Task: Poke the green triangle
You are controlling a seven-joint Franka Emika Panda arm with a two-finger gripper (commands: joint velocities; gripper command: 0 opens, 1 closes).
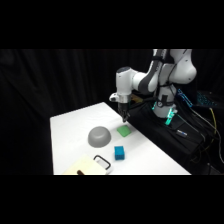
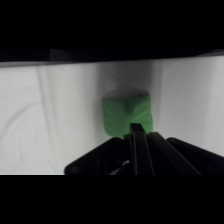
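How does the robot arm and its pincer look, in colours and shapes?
The arm has rounded white segments with dark grey joints. Its base carries a small teal-green light or marking. The pincer is narrow and black below a white wrist block; in the wrist view its black linkage is angular.

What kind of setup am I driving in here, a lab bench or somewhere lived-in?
Most likely a lab test bench: a bare white table against black curtains, with only small props laid out, a green triangle, a grey dome and a blue cube.
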